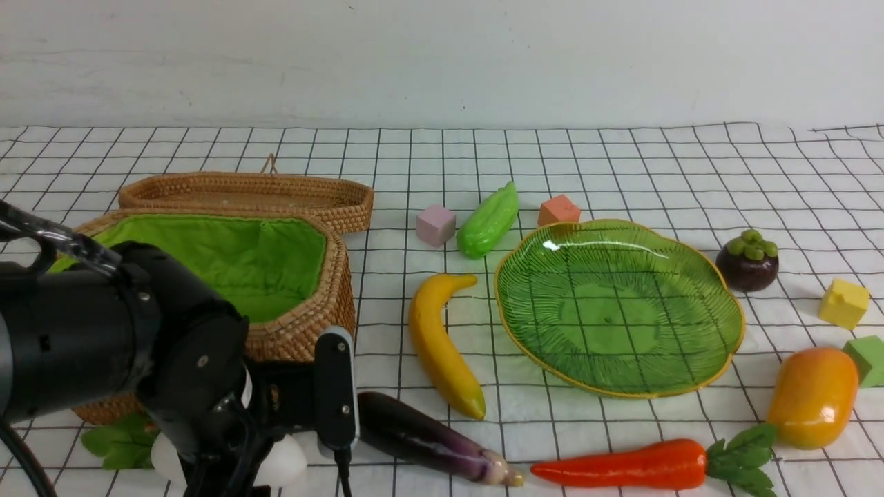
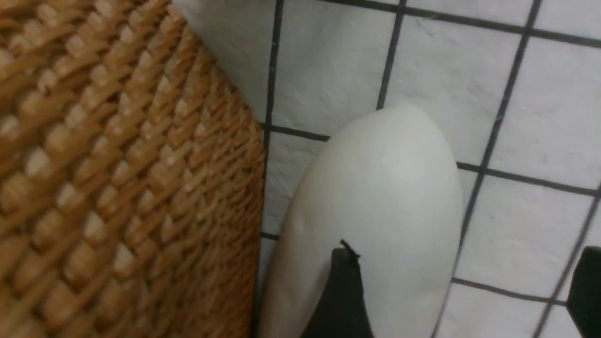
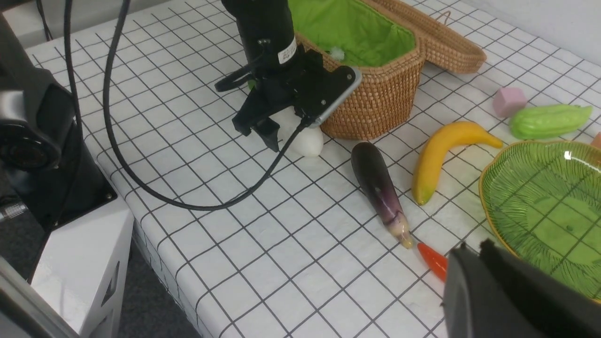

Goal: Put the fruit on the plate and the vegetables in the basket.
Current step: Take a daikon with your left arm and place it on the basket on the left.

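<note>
You're on the vegetables: your left gripper [image 3: 257,136] is over the white radish [image 2: 385,197] with jaws wide. The radish lies on the table just beside the wicker basket [image 1: 304,324]. Next, close on it and lift over the rim. Your right gripper [image 3: 476,251] is closed and empty.

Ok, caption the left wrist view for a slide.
Open left gripper above the white radish, lying on gridded cloth beside the basket.

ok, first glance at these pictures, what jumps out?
The big green leaf-shaped plate lies bare, centre-right on the grid cloth. Left of it stands the wicker basket with its bright green lining. Nearest the camera, the open left tool sits low at the white radish beside the basket.
</note>
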`<state>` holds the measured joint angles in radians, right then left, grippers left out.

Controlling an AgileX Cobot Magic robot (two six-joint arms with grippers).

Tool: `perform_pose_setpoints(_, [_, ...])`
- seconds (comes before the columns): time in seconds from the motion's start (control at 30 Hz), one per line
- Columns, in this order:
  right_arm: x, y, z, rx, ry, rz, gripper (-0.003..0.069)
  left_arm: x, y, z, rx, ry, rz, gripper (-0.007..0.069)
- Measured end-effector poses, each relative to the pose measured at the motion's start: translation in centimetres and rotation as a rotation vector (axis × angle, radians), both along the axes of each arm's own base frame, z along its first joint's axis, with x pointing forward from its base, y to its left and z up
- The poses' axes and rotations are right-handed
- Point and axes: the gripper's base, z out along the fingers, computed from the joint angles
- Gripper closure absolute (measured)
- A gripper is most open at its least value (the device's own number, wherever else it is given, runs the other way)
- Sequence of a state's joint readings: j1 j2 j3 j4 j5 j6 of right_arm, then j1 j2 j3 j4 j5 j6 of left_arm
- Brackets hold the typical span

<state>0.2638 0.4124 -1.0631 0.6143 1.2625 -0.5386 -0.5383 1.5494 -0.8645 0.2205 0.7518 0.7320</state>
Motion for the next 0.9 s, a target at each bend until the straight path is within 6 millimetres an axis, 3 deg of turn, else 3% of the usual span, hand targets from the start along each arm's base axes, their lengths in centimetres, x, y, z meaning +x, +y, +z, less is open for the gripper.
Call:
perform_pose_setpoints(0.5, [0.0, 0.0, 0.0, 0.001, 0.000, 0.001, 0.0603, -0.8, 0.2, 0.7, -0.004, 0.059, 0.018, 0.0083])
perform_pose_setpoints(0.73, [0.0, 0.0, 0.0, 0.000, -0.002, 0.002, 0.0600, -1.7, 0.6, 2.9, -0.056, -0.011, 0.021, 0.0083])
perform_pose_setpoints(0.9, [0.0, 0.0, 0.0, 0.000, -0.002, 0.002, 0.0594, -1.3, 0.3, 2.6, -0.086, -0.052, 0.009, 0.0083])
